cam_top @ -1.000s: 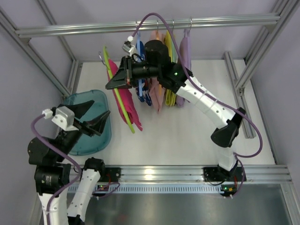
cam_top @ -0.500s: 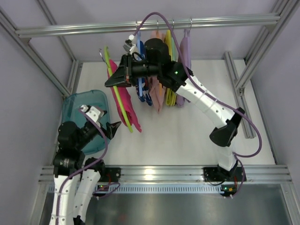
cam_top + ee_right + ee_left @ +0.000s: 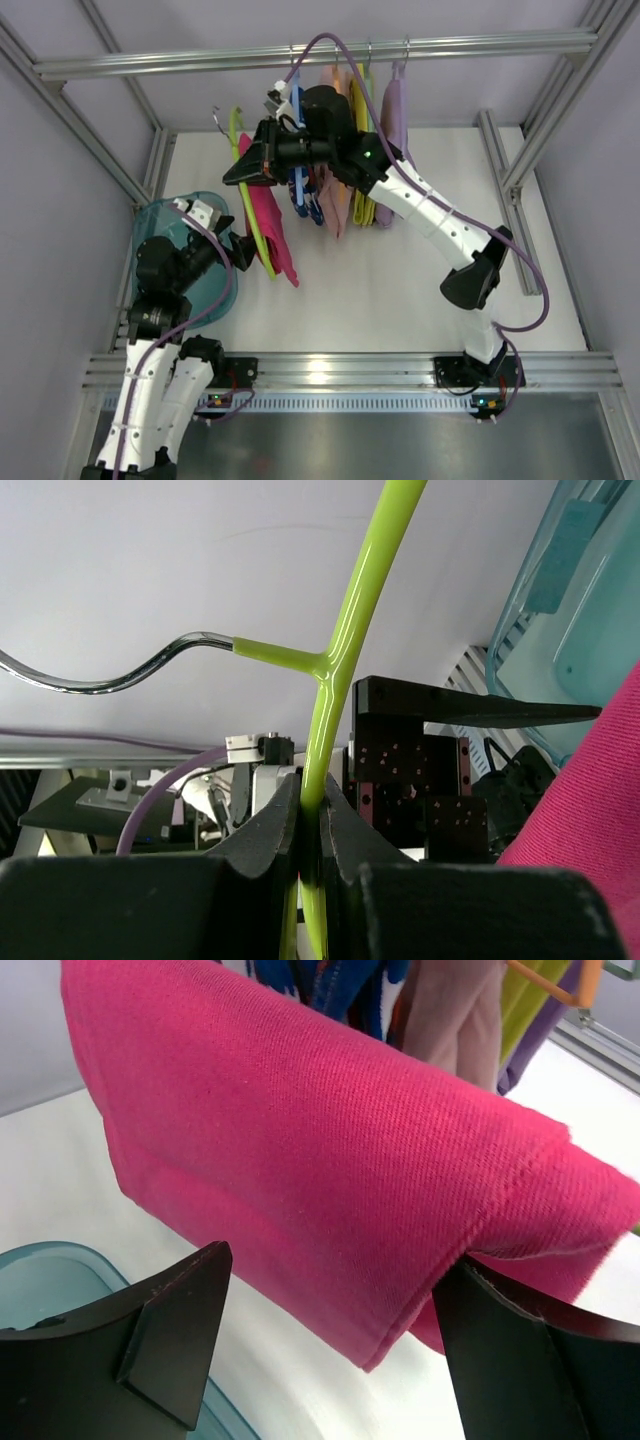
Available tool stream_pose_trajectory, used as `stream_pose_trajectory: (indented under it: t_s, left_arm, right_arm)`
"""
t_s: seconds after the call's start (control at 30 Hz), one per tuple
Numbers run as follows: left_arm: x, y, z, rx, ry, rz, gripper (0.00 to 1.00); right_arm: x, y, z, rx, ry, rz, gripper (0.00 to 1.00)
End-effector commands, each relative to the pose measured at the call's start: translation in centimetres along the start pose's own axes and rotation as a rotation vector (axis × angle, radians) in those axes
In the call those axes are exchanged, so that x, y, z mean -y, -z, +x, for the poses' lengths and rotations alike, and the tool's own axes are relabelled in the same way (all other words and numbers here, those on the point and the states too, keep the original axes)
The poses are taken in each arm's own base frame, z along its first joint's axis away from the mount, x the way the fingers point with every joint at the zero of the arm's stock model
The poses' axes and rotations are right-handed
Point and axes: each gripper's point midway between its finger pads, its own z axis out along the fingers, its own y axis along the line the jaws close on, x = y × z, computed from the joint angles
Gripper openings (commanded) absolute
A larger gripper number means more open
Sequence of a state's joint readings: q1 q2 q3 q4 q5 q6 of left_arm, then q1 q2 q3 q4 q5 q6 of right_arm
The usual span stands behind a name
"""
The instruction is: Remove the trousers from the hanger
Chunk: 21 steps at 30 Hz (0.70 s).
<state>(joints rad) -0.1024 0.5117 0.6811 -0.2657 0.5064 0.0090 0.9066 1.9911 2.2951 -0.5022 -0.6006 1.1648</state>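
My left claw (image 3: 340, 1260) has swung in from over the teal bin (image 3: 50, 1272) to the trousers (image 3: 300, 1130). Its jaws stand apart with the hem just ahead, between them (ready to pinch, I'd judge). My right claw (image 3: 310, 815) is clamped on the hanger (image 3: 352, 620), steadying it.

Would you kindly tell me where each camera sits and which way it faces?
Top external: fixed above and behind the robot, looking down at the table; left arm and right arm show.
Left wrist: on the left arm, facing the trousers; the open left end effector frames them.
Right wrist: on the right arm, looking along the hanger, which the right end effector clamps.
Both wrist views share the trousers.
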Motion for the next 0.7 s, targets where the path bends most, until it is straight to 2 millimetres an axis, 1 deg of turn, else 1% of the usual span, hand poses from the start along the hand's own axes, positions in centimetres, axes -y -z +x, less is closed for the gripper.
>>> stream_pose_trajectory:
  t_s: [0.0,0.07,0.13,0.17,0.27,0.33,0.43,0.53,0.57,0.6,0.67]
  left_arm:
    - [-1.5,-0.8,-2.5,0.113,-0.01,-0.067,0.84]
    - [-2.8,-1.1,-2.3,0.11,0.002,-0.126,0.74]
    - [-3.6,-1.4,-2.1,0.108,0.011,-0.166,0.64]
    - [-3.7,-1.4,-2.2,0.113,0.011,-0.169,0.58]
    - [-3.2,-1.8,-2.4,0.126,0.019,-0.137,0.55]
    - [-3.0,-2.0,-2.8,0.14,0.042,-0.124,0.56]
    - [-3.7,-2.3,-2.5,0.129,0.072,-0.154,0.49]
    - [-4.1,-2.8,-3.1,0.15,0.063,-0.159,0.4]
    - [-3.9,-2.8,-3.2,0.154,0.071,-0.149,0.36]
    - [-3.8,-2.9,-3.5,0.159,0.075,-0.146,0.21]
    - [-4.0,-3.0,-3.8,0.161,0.1,-0.15,0.03]
  right_arm:
    - [-8.7,3.6,-1.5,0.102,0.183,-0.226,0.0]
    - [-9.0,3.8,-1.5,0.105,0.191,-0.233,0.0]
    - [-9.2,3.9,-1.4,0.102,0.195,-0.238,0.0]
    - [-9.2,4.0,-1.5,0.103,0.195,-0.24,0.0]
    - [-9.5,4.1,-1.2,0.09,0.195,-0.255,0.0]
    - [-9.5,4.1,-1.0,0.081,0.189,-0.262,0.0]
    - [-9.9,4.4,-0.6,0.066,0.195,-0.283,0.0]
    - [-10.5,4.6,-0.1,0.039,0.201,-0.315,0.0]
    - [-10.8,4.8,0.0,0.039,0.205,-0.325,0.0]
    - [-10.8,4.8,0.0,0.039,0.203,-0.325,0.0]
    - [-10.6,4.8,0.0,0.041,0.209,-0.322,0.0]
